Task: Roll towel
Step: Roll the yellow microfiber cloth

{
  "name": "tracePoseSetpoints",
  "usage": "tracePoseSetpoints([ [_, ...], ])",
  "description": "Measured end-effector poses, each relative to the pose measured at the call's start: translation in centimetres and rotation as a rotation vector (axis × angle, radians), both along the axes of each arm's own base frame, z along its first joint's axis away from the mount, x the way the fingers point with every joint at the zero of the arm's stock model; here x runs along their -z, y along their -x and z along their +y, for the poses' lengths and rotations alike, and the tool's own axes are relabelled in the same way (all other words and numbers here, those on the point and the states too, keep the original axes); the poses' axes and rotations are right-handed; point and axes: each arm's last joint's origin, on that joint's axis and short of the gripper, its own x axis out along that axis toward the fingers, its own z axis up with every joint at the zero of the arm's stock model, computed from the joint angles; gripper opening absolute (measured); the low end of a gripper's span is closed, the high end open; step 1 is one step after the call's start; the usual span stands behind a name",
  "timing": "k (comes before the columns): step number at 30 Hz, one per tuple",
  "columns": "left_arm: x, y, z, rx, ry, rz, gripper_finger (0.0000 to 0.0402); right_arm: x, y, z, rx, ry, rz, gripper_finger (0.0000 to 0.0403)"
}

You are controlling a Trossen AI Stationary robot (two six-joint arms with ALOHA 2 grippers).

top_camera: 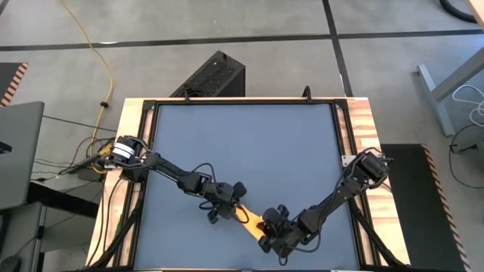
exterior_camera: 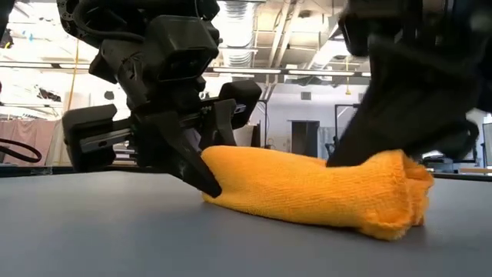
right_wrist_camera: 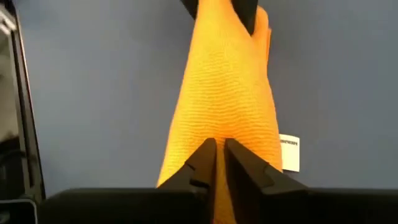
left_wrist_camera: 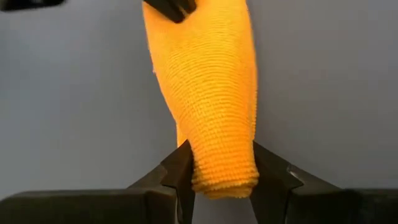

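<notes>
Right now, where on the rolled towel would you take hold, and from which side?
Grip either narrow end of the towel, coming in along its length, as the left tool does. The roll lies flat on the table as a long soft tube; the ends fit between fingers, the middle would sag.

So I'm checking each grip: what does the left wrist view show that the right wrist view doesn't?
Left wrist only: the left gripper with its fingers either side of the towel's rolled end, clamping it. Right wrist only: the right gripper, fingers nearly together on top of the roll, and the white tag. Both: the yellow roll on the grey table, the other gripper at its far end.
</notes>
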Motion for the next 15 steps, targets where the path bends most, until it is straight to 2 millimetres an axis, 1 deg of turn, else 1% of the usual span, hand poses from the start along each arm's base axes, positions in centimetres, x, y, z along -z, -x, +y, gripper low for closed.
tracePoseSetpoints([
  [4, 0.0, -0.1, 0.1, -0.033, -0.042, -0.015, 0.0107, 1.2, 0.7, -0.6, 0.031, -0.03, -0.017, 0.0045],
  [9, -0.2, 0.0, 0.2, -0.055, -0.063, -0.021, 0.0109, 1.3, 0.7, -0.6, 0.011, -0.017, -0.014, 0.0043],
  [12, -0.9, 0.1, 0.4, -0.089, -0.066, -0.026, 0.012, 1.2, 0.7, -0.6, -0.013, -0.003, -0.012, 0.0043],
  [15, -2.0, 0.6, 0.7, -0.122, -0.087, -0.014, 0.0139, 1.2, 0.7, -0.6, -0.015, -0.008, -0.015, 0.0043],
])
